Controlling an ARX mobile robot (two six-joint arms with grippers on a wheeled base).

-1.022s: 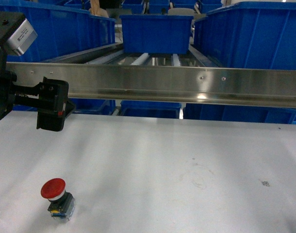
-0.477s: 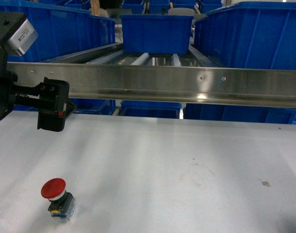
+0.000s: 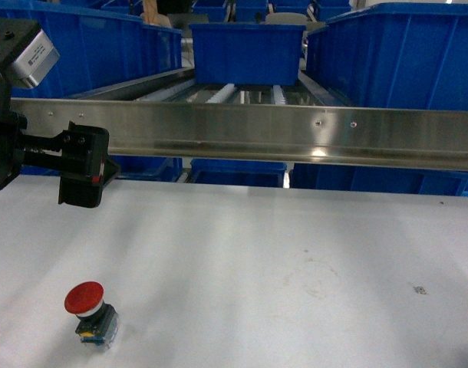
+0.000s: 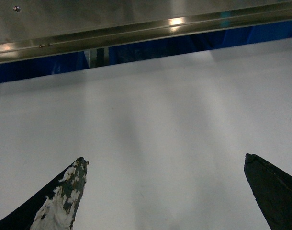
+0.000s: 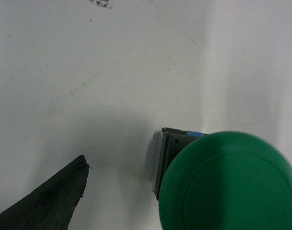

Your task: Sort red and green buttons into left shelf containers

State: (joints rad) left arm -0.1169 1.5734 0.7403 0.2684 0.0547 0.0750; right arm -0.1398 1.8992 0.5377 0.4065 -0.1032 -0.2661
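Note:
The red button (image 3: 84, 303) stands upright on the white table near the front left in the head view. Well behind and above it, my left gripper (image 3: 80, 167) hangs by the steel rail; in the left wrist view it (image 4: 165, 160) is open over bare table with nothing between the fingers. The green button (image 5: 230, 184) fills the lower right of the right wrist view, cap toward the camera. My right gripper (image 5: 167, 165) is open around it: one finger (image 5: 55, 201) stands clear to its left, and the cap hides the other. The left shelf container (image 3: 88, 46) is a deep blue bin behind the rail.
A steel rail (image 3: 295, 130) runs across the table's back edge, with rollers behind it. More blue bins sit at the centre back (image 3: 248, 52) and right (image 3: 395, 54). Blue bins also show below the rail (image 3: 238, 170). My right arm is out of the head view.

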